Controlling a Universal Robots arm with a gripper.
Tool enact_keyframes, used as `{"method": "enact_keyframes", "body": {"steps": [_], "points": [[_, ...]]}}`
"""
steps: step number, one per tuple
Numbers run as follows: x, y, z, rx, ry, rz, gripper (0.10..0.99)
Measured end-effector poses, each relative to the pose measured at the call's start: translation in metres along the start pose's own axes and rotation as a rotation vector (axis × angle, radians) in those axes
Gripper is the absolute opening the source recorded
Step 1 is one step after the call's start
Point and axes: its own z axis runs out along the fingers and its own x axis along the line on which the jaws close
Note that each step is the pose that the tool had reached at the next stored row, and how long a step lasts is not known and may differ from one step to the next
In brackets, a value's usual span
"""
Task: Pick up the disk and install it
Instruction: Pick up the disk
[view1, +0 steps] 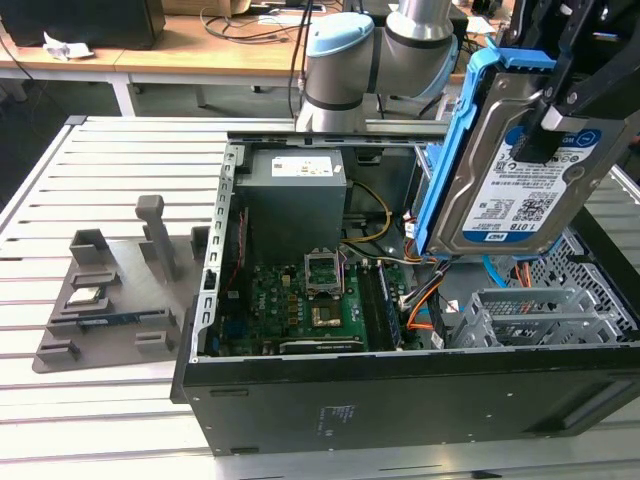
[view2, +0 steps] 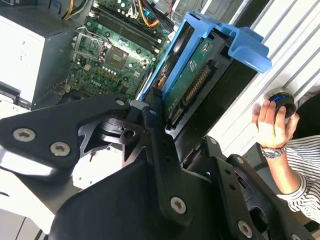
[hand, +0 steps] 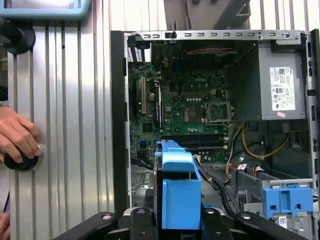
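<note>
Grey plastic holder (view1: 110, 290) sits on the slatted worktop (view1: 40, 190) at the exterior view's left, with the uncovered computer case (view1: 400, 400) mid-frame. At the right, the pincer (view1: 548, 130) is clamped on the disk (view1: 510, 180), held tilted in the air, apparently above the drive cage (view1: 530, 315).

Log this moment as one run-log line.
gripper: shut on disk | disk: held tilted above open computer case | install: not yet seated | person's hand: on round knob
</note>
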Motion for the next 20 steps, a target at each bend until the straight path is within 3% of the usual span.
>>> {"method": "enact_keyframes", "body": {"steps": [10,16,20], "points": [[-0.0001,-0.0065,0.0072,-0.001,0.0009,0.0,0.361],[0.0,-0.0124,0.0218,-0.004,0.003,0.0,0.361],[-0.0003,-0.0238,0.0261,-0.005,0.0031,0.0,0.361]]}}
